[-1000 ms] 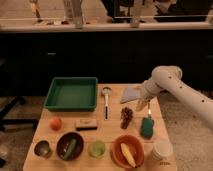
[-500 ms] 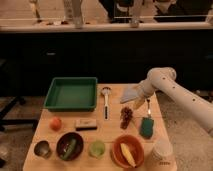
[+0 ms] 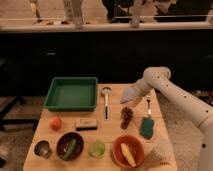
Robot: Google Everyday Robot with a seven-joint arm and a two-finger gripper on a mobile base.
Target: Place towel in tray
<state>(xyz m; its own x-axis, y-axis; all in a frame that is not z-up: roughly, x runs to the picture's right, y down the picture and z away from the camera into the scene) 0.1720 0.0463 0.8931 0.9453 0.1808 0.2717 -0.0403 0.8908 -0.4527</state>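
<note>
Towel (image 3: 128, 94) and tray (image 3: 72, 95) are seen well apart on the wooden table (image 3: 108, 131), so the task is judged to be at its start: the cloth has not yet been lifted, and carrying it across to the left and releasing it are still to be done. The towel, a small pale grey-blue piece of soft fabric, is laid out in a flat triangular shape right of the frame's centre. The hand (image 3: 136, 99) is held at the towel's right edge, at the end of a white arm reaching in from the right of the frame, and its fingers are taken to be spread, with nothing pinched; whether the cloth is already touched cannot be told. The tray, a shallow green plastic rectangle with a raised rim, is found left of centre with nothing in it. Between the two a long-handled spoon (image 3: 106, 102) is laid. A dark bunch of grapes (image 3: 127, 115) and a teal-handled fork (image 3: 147, 125) are set just below the towel, and a round orange bowl (image 3: 128, 150) is placed near the lower edge.
</note>
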